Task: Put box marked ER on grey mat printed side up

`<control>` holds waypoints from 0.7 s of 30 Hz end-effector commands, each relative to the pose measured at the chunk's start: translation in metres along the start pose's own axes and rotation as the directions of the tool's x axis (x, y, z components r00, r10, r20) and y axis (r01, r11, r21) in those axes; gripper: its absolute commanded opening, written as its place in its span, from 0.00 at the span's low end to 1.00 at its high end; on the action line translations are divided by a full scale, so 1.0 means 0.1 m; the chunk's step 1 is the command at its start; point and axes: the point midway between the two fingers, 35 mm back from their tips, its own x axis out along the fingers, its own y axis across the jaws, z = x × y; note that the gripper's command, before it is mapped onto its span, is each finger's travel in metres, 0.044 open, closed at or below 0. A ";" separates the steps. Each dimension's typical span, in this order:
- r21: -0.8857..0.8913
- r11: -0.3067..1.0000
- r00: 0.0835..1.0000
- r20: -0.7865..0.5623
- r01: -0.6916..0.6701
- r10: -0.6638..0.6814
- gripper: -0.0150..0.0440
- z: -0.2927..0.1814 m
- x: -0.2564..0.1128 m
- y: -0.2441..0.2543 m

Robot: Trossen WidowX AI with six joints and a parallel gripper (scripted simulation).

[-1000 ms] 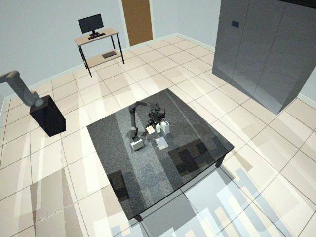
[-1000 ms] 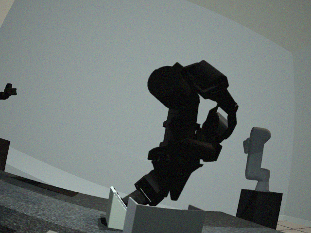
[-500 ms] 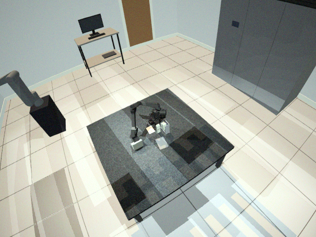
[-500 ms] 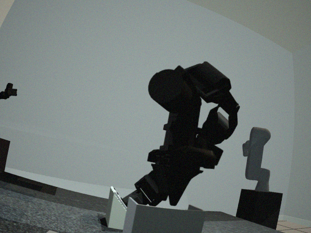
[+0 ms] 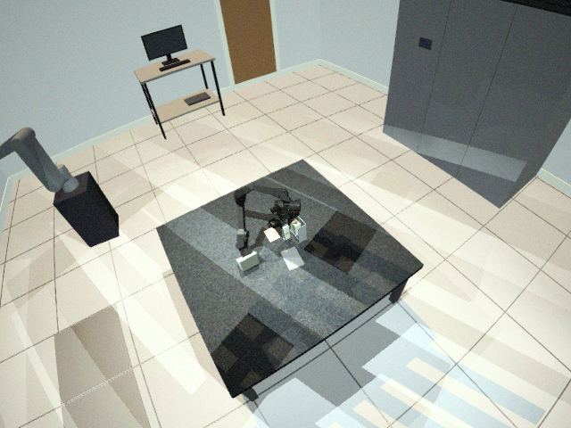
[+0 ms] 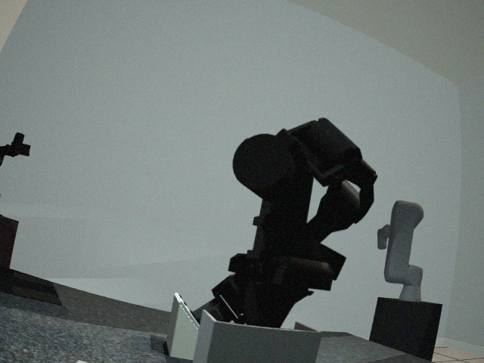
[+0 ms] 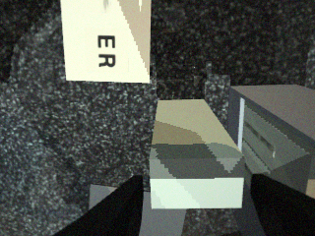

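The arm (image 5: 265, 214) (image 6: 289, 187) is black (rounded joints, boxy housings).
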 end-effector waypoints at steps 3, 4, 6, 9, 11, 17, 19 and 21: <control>0.001 1.000 1.000 0.005 -0.002 0.002 0.67 0.02 0.07 0.00; 0.001 1.000 1.000 0.005 -0.002 0.002 0.67 0.02 0.07 0.00; 0.000 1.000 1.000 0.001 -0.002 0.002 0.64 0.00 0.04 0.00; 0.000 1.000 1.000 0.001 -0.002 0.002 0.61 0.00 0.04 0.00; 0.000 1.000 1.000 0.001 -0.002 0.002 0.59 0.00 0.04 0.00; 0.000 1.000 1.000 0.001 -0.002 0.002 0.52 0.00 0.04 0.00; 0.000 1.000 1.000 0.001 -0.002 0.002 0.52 0.00 0.04 0.00; 0.000 1.000 1.000 0.001 -0.002 0.002 0.52 0.00 0.04 0.00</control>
